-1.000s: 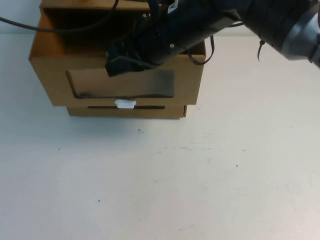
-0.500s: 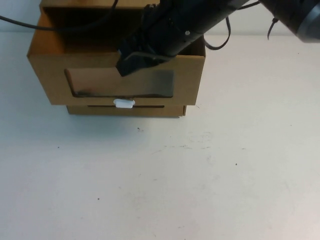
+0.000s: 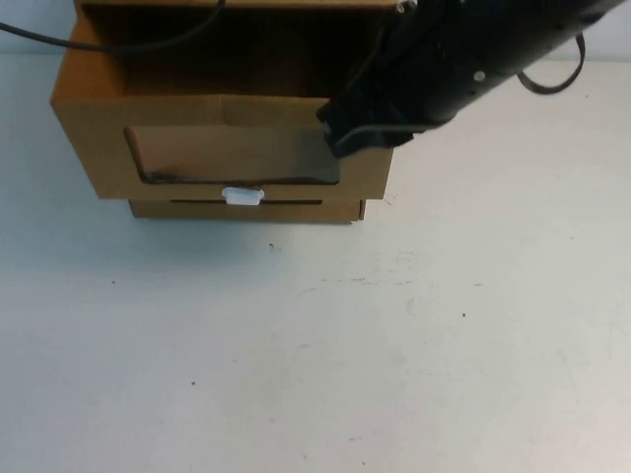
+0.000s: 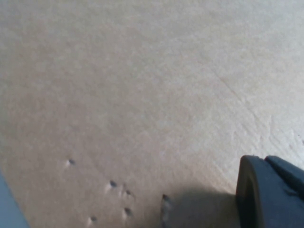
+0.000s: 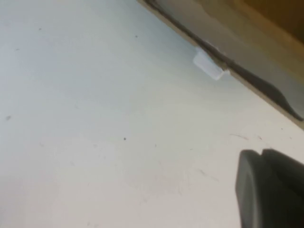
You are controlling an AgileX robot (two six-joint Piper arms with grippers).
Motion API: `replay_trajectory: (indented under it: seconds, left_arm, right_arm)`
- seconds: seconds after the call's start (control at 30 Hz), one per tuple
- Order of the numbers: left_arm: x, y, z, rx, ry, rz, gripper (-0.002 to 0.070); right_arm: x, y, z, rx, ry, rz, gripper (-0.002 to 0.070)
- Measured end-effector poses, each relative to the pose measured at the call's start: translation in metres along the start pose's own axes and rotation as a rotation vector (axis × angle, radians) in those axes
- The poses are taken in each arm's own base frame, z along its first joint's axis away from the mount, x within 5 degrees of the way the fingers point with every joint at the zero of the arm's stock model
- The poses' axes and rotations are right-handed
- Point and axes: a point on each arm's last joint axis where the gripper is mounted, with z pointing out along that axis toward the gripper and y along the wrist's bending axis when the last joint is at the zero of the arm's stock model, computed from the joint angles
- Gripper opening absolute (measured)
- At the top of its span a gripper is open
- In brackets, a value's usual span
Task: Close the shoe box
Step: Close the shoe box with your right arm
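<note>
High view: the shoe box (image 3: 222, 148) sits at the far edge of the white table (image 3: 325, 345), left of centre. Brown cardboard, open at the top, dark inside. Its front carries a wide clear window (image 3: 232, 156), with a small white pull tab (image 3: 243, 196) just below it. The drawer front overhangs a lower brown base (image 3: 246, 209) with a dark slot behind the tab. A black cable (image 3: 128, 44) crosses the box's far rim. The right arm (image 3: 473, 54) comes in from the upper right, and the right gripper (image 3: 340, 138) is at the window's right end, over the drawer front; whether it touches the cardboard is unclear, and its fingers are hidden by the arm's dark body, so I cannot tell how they stand.

Left wrist view: plain brown cardboard fills nearly everything, with a few small dents. Only one dark tip of the left gripper (image 4: 273, 192) shows at the corner, close to the cardboard; cannot tell its spread.

Right wrist view: the white table, the tab and the window's lower edge along the box front. One dark corner of the right gripper shows above the table; spread not readable.
</note>
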Motion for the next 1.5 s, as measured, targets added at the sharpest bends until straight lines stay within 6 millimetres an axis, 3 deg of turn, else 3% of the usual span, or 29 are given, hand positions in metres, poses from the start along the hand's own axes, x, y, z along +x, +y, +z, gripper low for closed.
replay_trajectory:
  seconds: [0.2,0.67,1.07,1.5]
  left_arm:
    - [0.000,0.000,0.000,0.001,0.002,0.000,-0.0005]
    - [0.000,0.000,0.000,0.002,0.002,0.000,-0.0005]
    - [0.000,0.000,0.000,0.002,0.002,0.000,-0.0005]
    - [0.000,0.000,0.000,0.002,0.004,0.000,-0.0005]
  right_arm:
    - [0.023,-0.006,0.022,0.039,-0.108,0.067,-0.0011]
    - [0.010,-0.017,0.054,0.059,-0.236,0.113,-0.0011]
    - [-0.006,-0.020,0.064,0.041,-0.239,0.117,-0.0011]
    - [0.001,-0.017,0.064,0.002,-0.147,0.130,-0.0011]
